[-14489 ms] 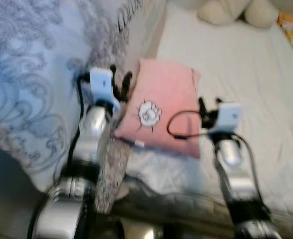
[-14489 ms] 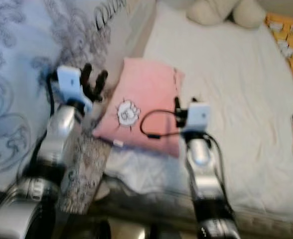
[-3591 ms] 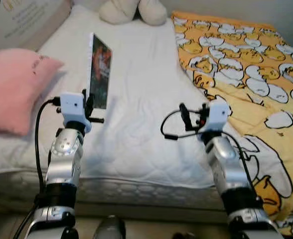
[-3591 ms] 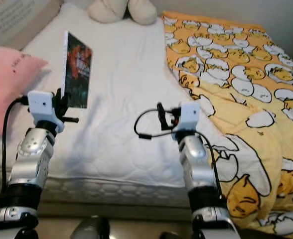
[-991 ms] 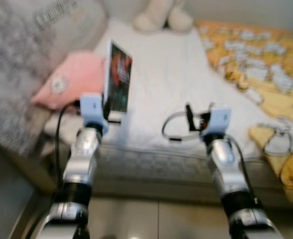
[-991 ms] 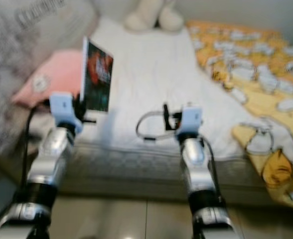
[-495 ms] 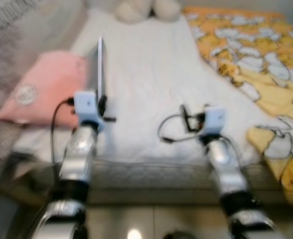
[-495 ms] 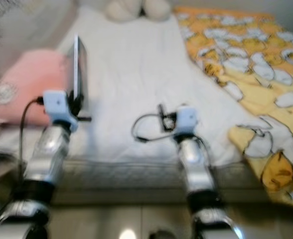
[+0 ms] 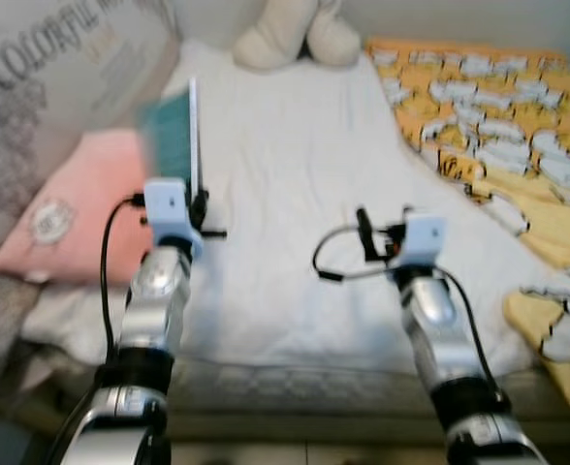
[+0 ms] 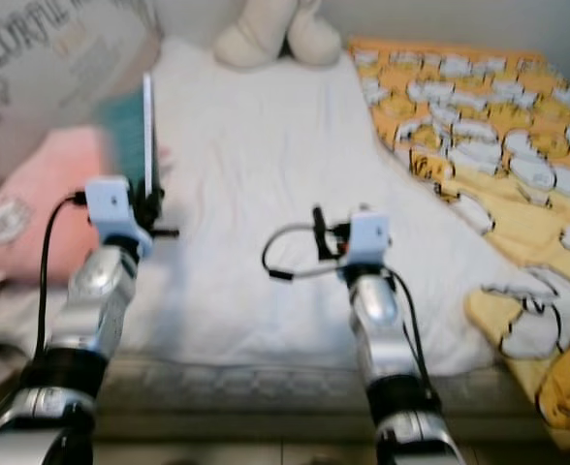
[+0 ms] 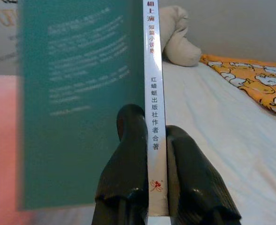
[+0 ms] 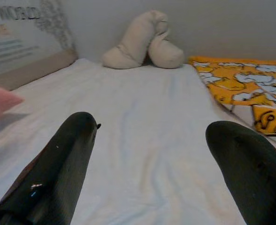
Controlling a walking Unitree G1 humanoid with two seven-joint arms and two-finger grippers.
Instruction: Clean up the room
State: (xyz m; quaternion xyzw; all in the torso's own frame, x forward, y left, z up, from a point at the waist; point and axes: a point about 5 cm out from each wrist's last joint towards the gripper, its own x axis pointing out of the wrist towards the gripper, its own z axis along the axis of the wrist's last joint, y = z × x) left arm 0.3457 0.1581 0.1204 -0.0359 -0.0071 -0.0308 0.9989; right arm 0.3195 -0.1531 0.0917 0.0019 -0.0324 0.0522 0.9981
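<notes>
My left gripper [image 9: 200, 205] is shut on a thin book [image 9: 178, 136] with a teal cover and a white spine, held upright on edge above the bed's left side. In the left wrist view both black fingers [image 11: 128, 140] pinch the book [image 11: 81, 108] at its spine. My right gripper [image 9: 364, 232] hovers open over the white sheet [image 9: 285, 174], with nothing between its fingers [image 12: 67, 159].
A pink pillow [image 9: 81, 203] lies at the left next to a large printed cushion [image 9: 52, 68]. A cream plush toy [image 9: 285, 39] sits at the head of the bed. An orange patterned blanket [image 9: 498, 126] covers the right side. The mattress edge [image 9: 295, 387] is just before me.
The camera has shifted and the bed sits closer. The book stays edge-on in my left gripper and now shows its teal cover. The right gripper stays open.
</notes>
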